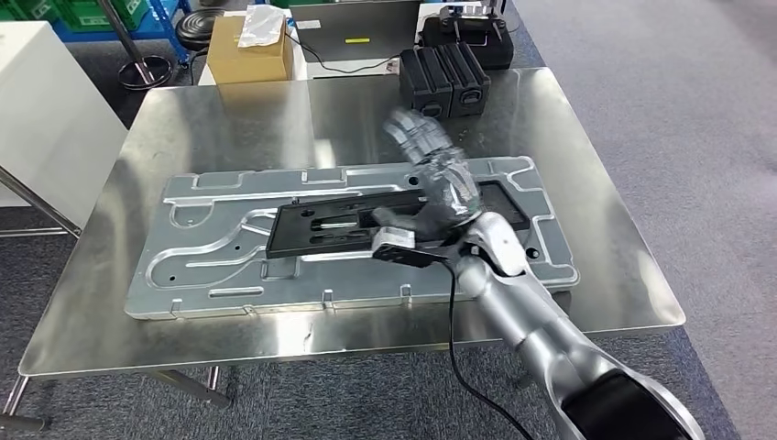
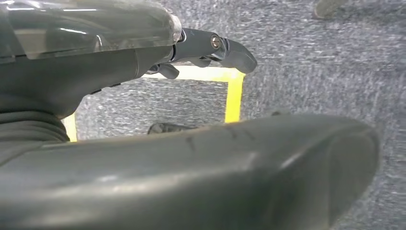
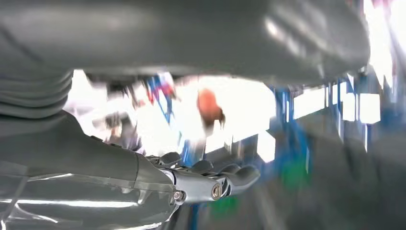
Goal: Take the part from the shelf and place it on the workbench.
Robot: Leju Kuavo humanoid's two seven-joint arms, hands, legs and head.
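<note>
A flat black part [image 1: 330, 229] with slots lies on a large grey machined plate [image 1: 211, 247] in the middle of the steel workbench [image 1: 586, 147]. My right hand [image 1: 440, 174] is raised over the right half of the part, blurred by motion, its fingers spread and holding nothing. The right wrist view shows that hand [image 3: 95, 167] with the thumb and the fingers [image 3: 230, 177] well apart and an empty gap between them. My left hand [image 2: 95, 72] hangs over grey carpet, fingers [image 2: 225, 48] away from the thumb, nothing in it.
At the bench's far edge stand two black cases [image 1: 444, 81]. Behind them are a cardboard box [image 1: 249, 50] and a laptop [image 1: 357, 32]. A white cabinet [image 1: 46, 110] stands to the left. Yellow tape [image 2: 233, 98] marks the floor.
</note>
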